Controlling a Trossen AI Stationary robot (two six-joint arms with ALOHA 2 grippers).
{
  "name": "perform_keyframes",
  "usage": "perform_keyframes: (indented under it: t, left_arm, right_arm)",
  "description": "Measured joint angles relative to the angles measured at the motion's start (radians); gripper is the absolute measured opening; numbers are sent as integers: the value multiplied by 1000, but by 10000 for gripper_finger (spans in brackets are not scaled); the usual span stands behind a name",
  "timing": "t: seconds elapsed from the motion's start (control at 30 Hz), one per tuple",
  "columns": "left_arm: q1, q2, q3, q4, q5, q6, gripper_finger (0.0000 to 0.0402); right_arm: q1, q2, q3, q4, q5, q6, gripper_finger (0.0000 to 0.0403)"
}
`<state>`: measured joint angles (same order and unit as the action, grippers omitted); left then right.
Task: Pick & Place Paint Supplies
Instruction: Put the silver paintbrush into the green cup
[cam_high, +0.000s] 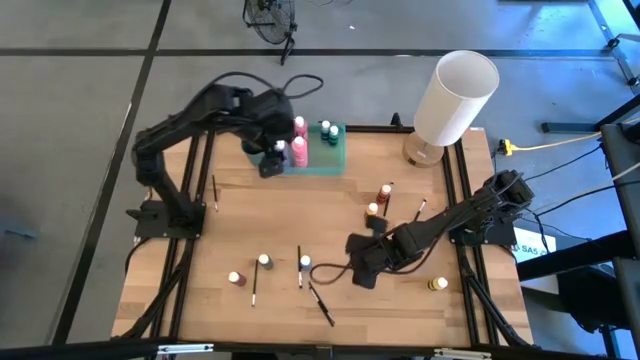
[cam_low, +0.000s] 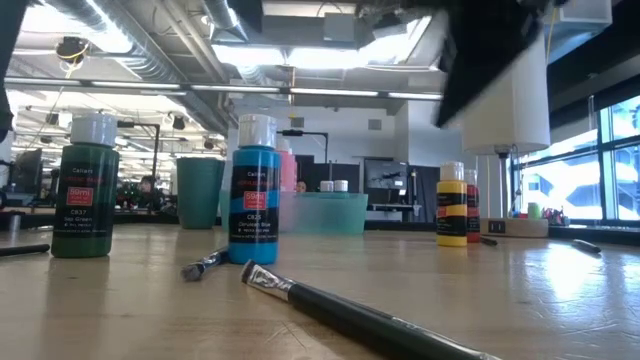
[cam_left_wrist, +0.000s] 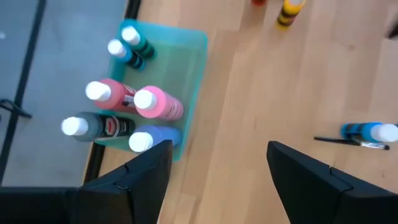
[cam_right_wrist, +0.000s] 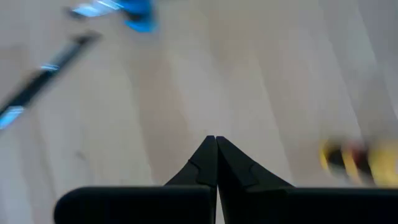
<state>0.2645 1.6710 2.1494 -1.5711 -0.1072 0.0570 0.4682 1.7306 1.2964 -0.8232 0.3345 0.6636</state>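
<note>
Six bottles (cam_left_wrist: 149, 102) stand in your tray (cam_left_wrist: 193, 50); more wait on the table (cam_high: 400, 300). Left gripper (cam_left_wrist: 217, 168) gapes empty, right gripper (cam_right_wrist: 216, 144) closed, empty.

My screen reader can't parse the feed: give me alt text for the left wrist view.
Six white-capped paint bottles stand in a translucent green tray at the wooden table's edge, just beyond the open left claw. A blue bottle stands beside a paintbrush farther out.
</note>
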Motion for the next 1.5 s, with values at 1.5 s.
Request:
perform_keyframes:
  t: [1.5]
  left_arm:
    - [-131, -1076, -1303, 709, 189, 151, 260]
  right_arm:
    - [-101, 0, 6, -731, -489, 799, 92]
